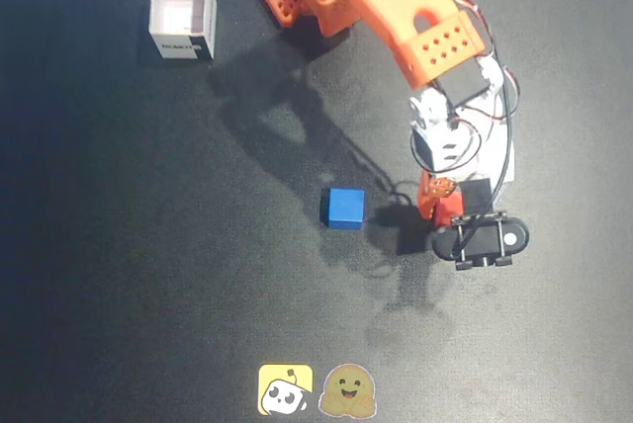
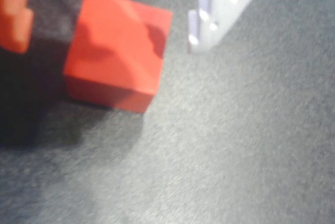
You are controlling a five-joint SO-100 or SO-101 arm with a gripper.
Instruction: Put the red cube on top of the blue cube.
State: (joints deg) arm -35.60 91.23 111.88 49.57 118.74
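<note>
Two stickers (image 1: 316, 389) below blue cube (image 1: 344, 208), unlettered

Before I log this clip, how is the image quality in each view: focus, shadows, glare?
Overhead view: fairly sharp; the orange arm casts dark shadows across the black table beside the small matte blue cube; the white open box looks slightly overexposed inside. Wrist view: soft and blurred; the small matte red cube carries a shadow, and the white finger shows bright glare spots.
</note>
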